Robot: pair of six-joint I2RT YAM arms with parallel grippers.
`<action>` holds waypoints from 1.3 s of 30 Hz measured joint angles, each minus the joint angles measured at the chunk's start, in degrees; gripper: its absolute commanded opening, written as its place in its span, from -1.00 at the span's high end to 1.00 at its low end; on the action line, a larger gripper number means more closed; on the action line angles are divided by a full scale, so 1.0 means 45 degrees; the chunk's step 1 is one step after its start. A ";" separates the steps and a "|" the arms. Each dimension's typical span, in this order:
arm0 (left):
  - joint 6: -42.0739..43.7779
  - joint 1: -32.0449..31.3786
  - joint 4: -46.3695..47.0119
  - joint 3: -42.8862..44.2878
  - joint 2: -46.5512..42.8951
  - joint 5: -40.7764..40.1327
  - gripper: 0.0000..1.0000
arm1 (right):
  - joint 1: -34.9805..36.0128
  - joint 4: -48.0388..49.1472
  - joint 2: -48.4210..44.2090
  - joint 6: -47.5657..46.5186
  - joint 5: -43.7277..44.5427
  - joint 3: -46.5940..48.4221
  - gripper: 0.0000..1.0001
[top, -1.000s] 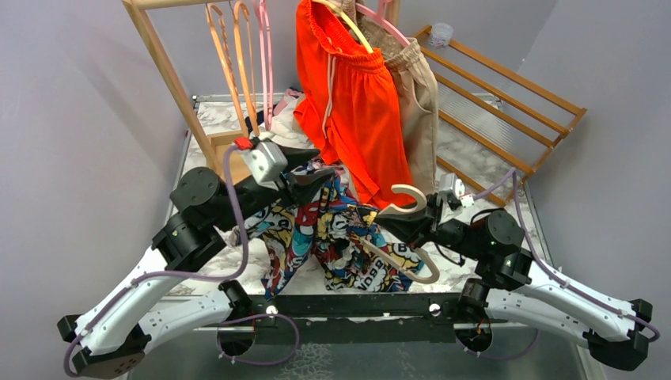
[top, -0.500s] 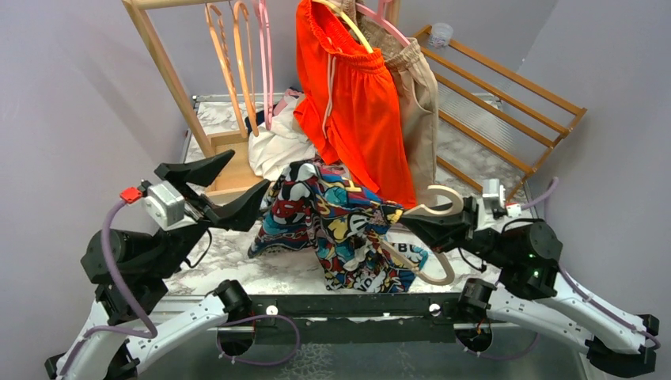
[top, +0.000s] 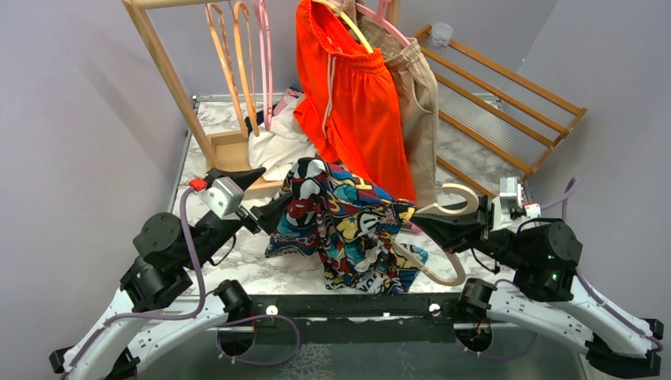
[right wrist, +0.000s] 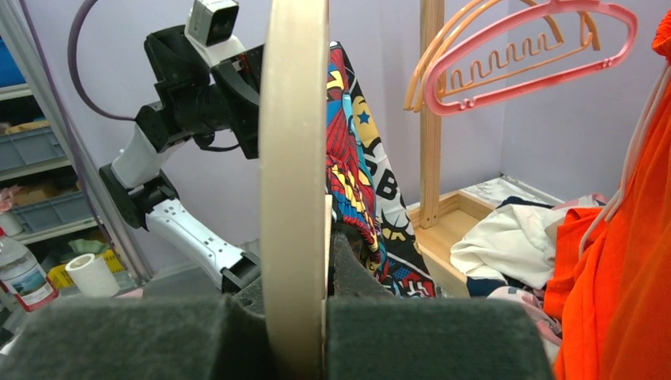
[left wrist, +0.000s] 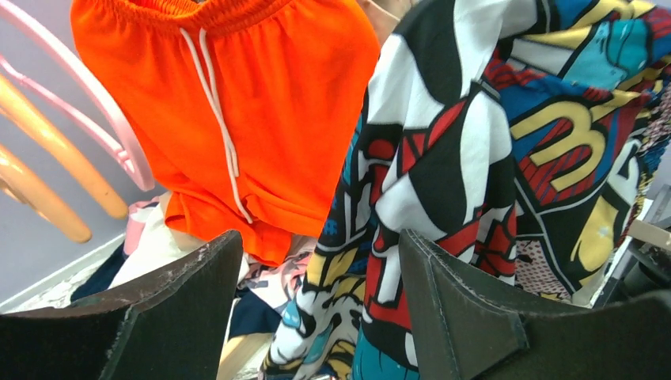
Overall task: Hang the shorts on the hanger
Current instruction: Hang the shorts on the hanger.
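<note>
The right gripper [right wrist: 294,307] pinches the cream hanger [right wrist: 293,158] tight, holding it above the table's [top: 261,269] near edge. The comic-print shorts [top: 348,222] drape over the hanger's arm, mid-table. The left gripper [top: 259,196] stands spread wide just beside the shorts' left edge.
</note>
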 measured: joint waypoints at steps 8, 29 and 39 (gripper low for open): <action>0.0204 0.0000 0.0505 0.1506 0.0316 0.1005 -0.07 | 0.0000 -0.0583 -0.0301 -0.0160 -0.0044 0.0092 0.99; 0.0335 0.0034 -0.1122 0.5489 0.7320 1.0443 -0.41 | 0.0000 -0.1919 0.0607 -0.1093 -0.2263 0.0393 0.98; 0.0685 -0.0112 -0.2288 0.6207 0.7451 1.1055 -0.09 | 0.0000 -0.1987 0.0486 -0.1273 -0.2375 -0.0053 0.99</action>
